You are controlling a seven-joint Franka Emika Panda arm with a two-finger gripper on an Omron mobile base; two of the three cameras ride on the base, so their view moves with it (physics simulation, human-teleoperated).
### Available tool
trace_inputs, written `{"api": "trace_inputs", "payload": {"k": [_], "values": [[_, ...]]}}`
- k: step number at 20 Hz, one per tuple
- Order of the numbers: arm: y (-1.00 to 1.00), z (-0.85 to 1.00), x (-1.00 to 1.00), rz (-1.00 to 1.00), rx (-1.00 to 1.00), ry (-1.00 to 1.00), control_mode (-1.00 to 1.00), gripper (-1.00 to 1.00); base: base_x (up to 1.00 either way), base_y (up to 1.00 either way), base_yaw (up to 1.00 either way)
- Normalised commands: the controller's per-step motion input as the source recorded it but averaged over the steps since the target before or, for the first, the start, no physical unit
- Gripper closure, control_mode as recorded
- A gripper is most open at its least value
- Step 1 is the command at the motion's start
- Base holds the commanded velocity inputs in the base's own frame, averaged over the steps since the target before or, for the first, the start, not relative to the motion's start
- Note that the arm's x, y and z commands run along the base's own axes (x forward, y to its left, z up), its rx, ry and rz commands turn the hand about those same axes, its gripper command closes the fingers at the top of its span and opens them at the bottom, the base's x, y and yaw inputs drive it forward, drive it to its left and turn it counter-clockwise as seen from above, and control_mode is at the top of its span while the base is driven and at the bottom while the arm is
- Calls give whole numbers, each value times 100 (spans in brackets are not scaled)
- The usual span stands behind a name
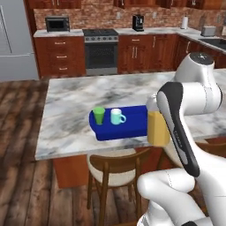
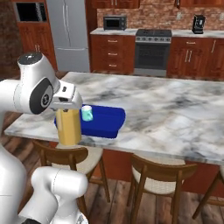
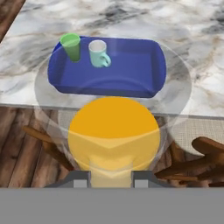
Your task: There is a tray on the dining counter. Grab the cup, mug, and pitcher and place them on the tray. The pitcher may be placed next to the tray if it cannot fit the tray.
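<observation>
My gripper (image 3: 111, 175) is shut on the pitcher (image 3: 113, 133), a clear glass cylinder of orange liquid that I look straight down into. The pitcher (image 1: 157, 128) (image 2: 69, 127) hangs upright at the front edge of the dining counter (image 1: 70, 110) (image 2: 175, 118), just before the blue tray's near side. The tray (image 1: 132, 119) (image 2: 107, 120) (image 3: 131, 65) lies on the counter. At one end of it the green cup (image 1: 99, 115) (image 3: 71, 46) and the teal mug (image 1: 117, 116) (image 2: 87, 113) (image 3: 98, 53) stand side by side. The rest of the tray is bare.
Wooden chairs with pale seats (image 1: 110, 170) (image 2: 157, 168) (image 3: 201, 157) are tucked under the counter's front edge, one right below the pitcher. Broad marble top spreads beyond and beside the tray. Cabinets, a stove (image 1: 100, 50) and a fridge (image 2: 68, 30) line the far wall.
</observation>
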Motion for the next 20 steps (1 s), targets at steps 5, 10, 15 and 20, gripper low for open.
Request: {"api": "trace_inputs", "payload": {"k": [5,10,15,20], "values": [[0,0,0,0,0,0,100,100,36,-39,17],[0,0,0,0,0,0,100,100,20,-49,15],[0,0,0,0,0,0,100,100,26,-49,9],[0,0,0,0,0,0,100,100,26,-45,2]]}}
